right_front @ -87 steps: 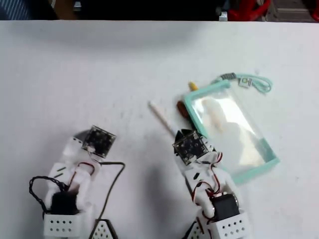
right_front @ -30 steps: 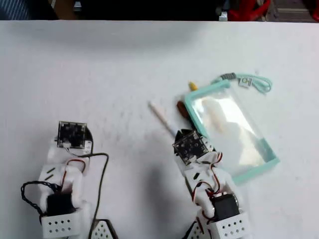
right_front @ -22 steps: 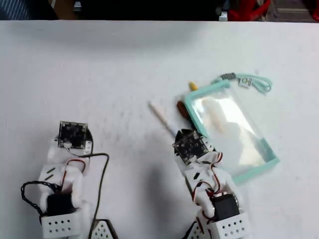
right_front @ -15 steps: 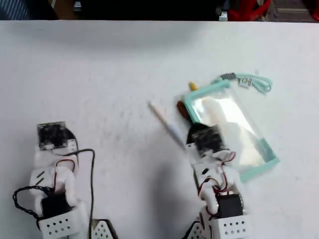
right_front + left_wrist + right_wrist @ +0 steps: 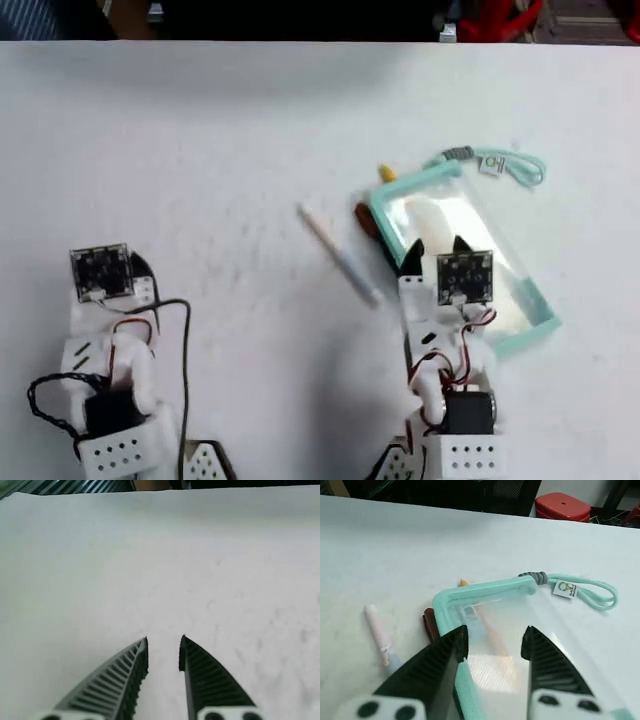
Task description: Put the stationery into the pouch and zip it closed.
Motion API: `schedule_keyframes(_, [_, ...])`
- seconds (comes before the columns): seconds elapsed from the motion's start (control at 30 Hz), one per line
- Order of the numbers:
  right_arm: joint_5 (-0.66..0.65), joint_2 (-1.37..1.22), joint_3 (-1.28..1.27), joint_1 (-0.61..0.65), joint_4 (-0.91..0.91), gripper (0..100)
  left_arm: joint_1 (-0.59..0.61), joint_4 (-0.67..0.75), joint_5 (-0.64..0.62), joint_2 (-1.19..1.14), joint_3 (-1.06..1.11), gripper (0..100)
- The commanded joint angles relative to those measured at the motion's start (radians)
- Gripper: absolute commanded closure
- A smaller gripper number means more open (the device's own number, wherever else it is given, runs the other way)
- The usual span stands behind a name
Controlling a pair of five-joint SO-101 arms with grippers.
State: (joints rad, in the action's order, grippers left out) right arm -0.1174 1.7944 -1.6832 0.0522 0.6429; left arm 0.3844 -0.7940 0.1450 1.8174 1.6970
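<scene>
high view: found the pouch (image 5: 415, 182), clear-walled with a mint trim, lying flat on the white surface (image 5: 200, 150) in front of the right arm. saw the right gripper (image 5: 435, 250) hovering over the pouch's middle, jaws spread wide, with nothing between them. made out through the clear wall, in the right wrist view, a pale orange stick (image 5: 492, 630) and a small bluish patch (image 5: 469, 613); could not tell whether these lay inside the pouch or under it. spotted an orange-yellow tip (image 5: 387, 173) poking out past the trimmed far end. could not tell whether the zip stood open or shut.

noted outside the pouch a short brown piece (image 5: 366, 220) just beside its far corner, and a pale pen (image 5: 338, 255) lying aslant on the surface, near the pouch but apart from it.

traced a mint lanyard (image 5: 522, 168) looping from the far end, with a small white tag (image 5: 490, 166) on it; found the tag's green mark too small to read.

saw the left gripper (image 5: 164, 642) in the left wrist view, over bare surface well apart from the pouch, jaws parted by a narrow gap and holding nothing.
</scene>
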Motion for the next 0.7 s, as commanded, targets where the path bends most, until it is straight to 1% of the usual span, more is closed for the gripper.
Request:
schedule_keyframes(0.0, [0.011, 0.007, 0.006, -0.012, -0.021, 81.8, -0.053, 0.017, 0.049, 0.010, -0.005, 88])
schedule_keyframes(0.17, [0.006, 0.007, 0.006, -0.012, -0.021, 81.8, -0.125, -0.009, 0.109, 0.010, -0.005, 88])
schedule_keyframes(0.4, [0.005, 0.005, 0.006, -0.012, -0.019, 81.8, -0.240, -0.072, 0.229, 0.010, -0.005, 88])
schedule_keyframes(0.67, [0.005, 0.005, 0.003, -0.010, -0.022, 81.8, -0.246, -0.077, 0.236, 0.010, -0.005, 88])
